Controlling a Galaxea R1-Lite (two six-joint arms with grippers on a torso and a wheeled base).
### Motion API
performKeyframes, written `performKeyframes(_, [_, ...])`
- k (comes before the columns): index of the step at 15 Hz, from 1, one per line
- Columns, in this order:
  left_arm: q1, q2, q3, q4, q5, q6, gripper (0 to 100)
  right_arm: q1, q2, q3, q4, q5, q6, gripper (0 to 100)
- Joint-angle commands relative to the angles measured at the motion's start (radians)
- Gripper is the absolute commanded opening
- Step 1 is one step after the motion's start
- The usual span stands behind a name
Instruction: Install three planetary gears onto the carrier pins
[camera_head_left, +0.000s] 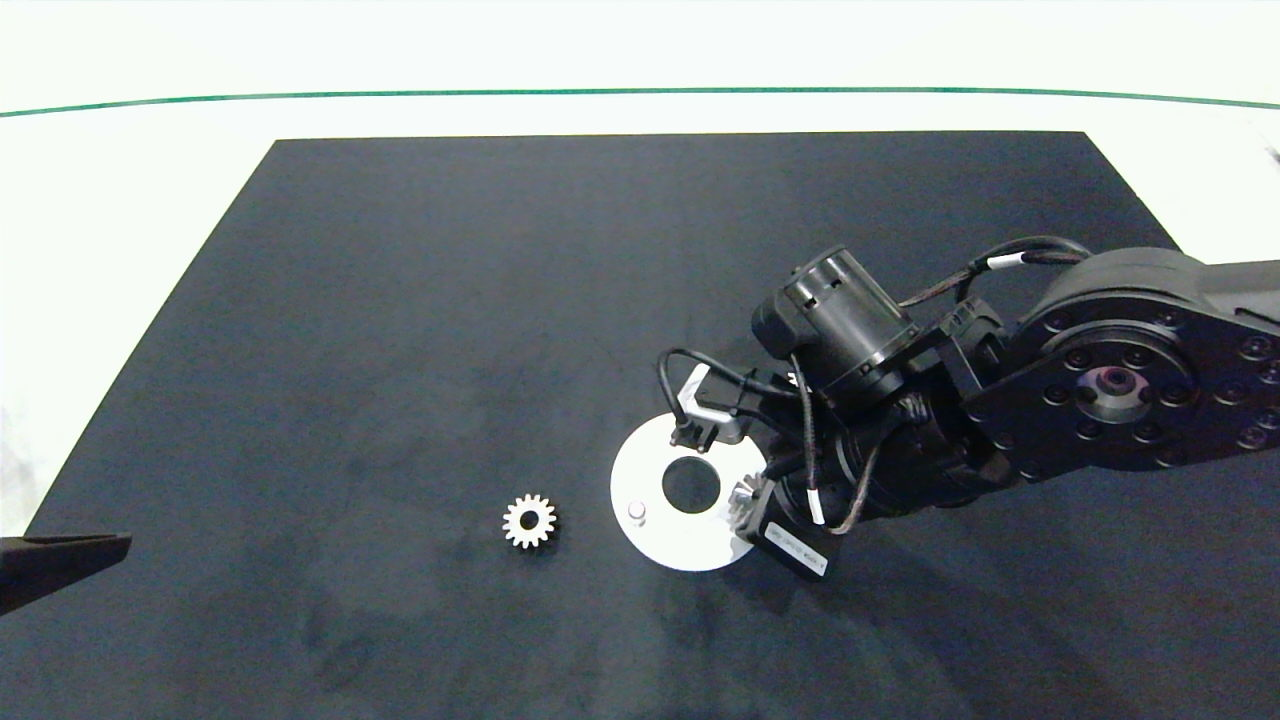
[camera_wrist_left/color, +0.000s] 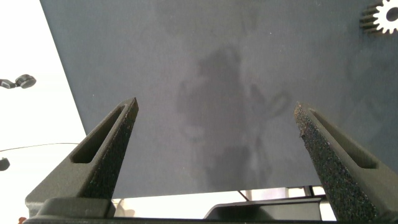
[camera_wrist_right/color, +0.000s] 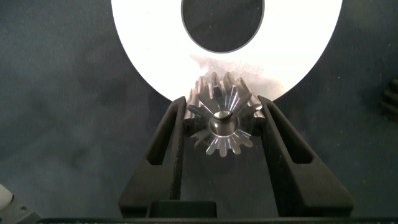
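Note:
The white carrier disc (camera_head_left: 660, 540) lies on the black mat, and one carrier pin (camera_head_left: 636, 512) stands bare near its left edge. At the disc's right rim my right gripper (camera_head_left: 745, 500) is shut on a planetary gear (camera_wrist_right/color: 222, 99), one finger (camera_wrist_right/color: 171, 143) on each side. A round stub (camera_wrist_right/color: 222, 122) fills the gear's centre hole; whether the gear sits fully down I cannot tell. Another gear (camera_head_left: 529, 521) lies flat on the mat left of the disc, also seen as the gear (camera_wrist_left/color: 380, 17) in the left wrist view. My left gripper (camera_wrist_left/color: 217, 118) is open at the mat's left edge.
The black mat (camera_head_left: 450, 300) covers most of the white table, with a green line (camera_head_left: 640, 92) along the far side. The right arm (camera_head_left: 1100, 370) reaches in over the mat's right half and hides part of the disc.

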Motion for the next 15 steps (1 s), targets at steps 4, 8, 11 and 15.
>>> performKeyframes(4, [0.0,-0.004,0.001,0.005,0.0,0.001,100,0.001,-0.002,0.001,0.003,-0.003,-0.003,19])
performKeyframes(8, [0.0,-0.006,-0.001,0.005,0.0,0.001,100,0.001,-0.002,0.002,0.004,-0.003,-0.003,100])
performKeyframes(11, [0.0,-0.014,-0.001,0.005,0.0,0.001,100,0.002,-0.005,0.004,0.004,-0.004,-0.004,100])
performKeyframes(15, [0.0,-0.015,-0.002,0.005,0.0,-0.001,100,-0.002,-0.049,-0.001,0.004,-0.015,-0.009,100])
